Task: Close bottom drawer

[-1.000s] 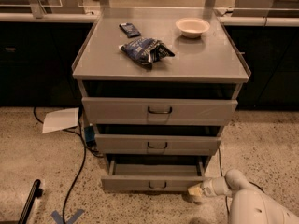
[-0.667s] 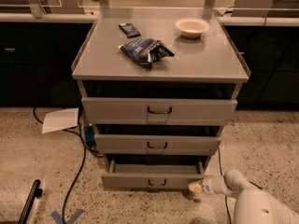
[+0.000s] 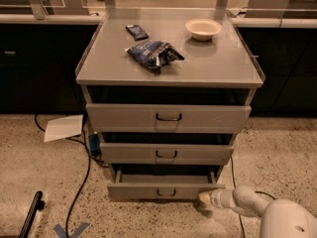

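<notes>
At the foot of the grey bench [image 3: 213, 66], the bottom drawer [image 3: 138, 191] stood partly pulled out, its front forward of the middle drawer [image 3: 129, 152] above it and a dark gap open behind the front panel. The end effector [image 3: 204, 197] lay low at the right end of that front panel, its pale tip touching the panel or just short of it, with the white arm [image 3: 247, 203] reaching in from the lower right; we could not tell whether the end effector was spread or pressed together. We could read no brand, label or writing anywhere, not even on the packaging. We counted three drawers, the top drawer [image 3: 124, 118] being the tallest, and each carried one small dark loop handle at centre. Three things lay on the bench: one crumpled dark blue snack bag [image 3: 153, 53], one small dark packet [image 3: 136, 31] behind it, and one white bowl [image 3: 203, 29] to the right. On the speckled floor to the left we saw one white sheet of paper [image 3: 63, 128] and one black cable [image 3: 81, 182]. Against the frame a second before, the end effector sat slightly closer to the bench, and the bottom drawer appeared a little less far out.
</notes>
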`<state>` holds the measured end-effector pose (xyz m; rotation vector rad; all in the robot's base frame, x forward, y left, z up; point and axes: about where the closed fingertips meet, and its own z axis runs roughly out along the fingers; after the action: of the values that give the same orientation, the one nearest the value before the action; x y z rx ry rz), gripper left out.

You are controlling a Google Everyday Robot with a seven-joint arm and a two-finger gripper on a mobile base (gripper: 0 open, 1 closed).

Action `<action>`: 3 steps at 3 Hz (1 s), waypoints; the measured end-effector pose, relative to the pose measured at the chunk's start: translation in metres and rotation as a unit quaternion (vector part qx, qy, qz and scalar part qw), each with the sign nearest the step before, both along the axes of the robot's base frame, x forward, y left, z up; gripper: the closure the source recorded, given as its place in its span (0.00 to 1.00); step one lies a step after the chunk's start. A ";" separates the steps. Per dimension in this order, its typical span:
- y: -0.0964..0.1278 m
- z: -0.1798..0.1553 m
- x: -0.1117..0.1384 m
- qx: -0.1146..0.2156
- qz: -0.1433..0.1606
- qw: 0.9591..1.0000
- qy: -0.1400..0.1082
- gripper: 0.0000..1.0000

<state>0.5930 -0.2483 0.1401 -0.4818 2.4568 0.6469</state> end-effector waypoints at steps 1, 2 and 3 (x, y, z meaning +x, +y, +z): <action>-0.001 -0.004 0.005 -0.015 -0.023 1.000 -0.008 1.00; -0.001 -0.014 0.036 -0.023 -0.044 0.999 -0.013 1.00; -0.001 -0.014 0.037 -0.023 -0.044 0.999 -0.014 1.00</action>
<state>0.6298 -0.2495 0.1261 -0.3953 2.4566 0.5440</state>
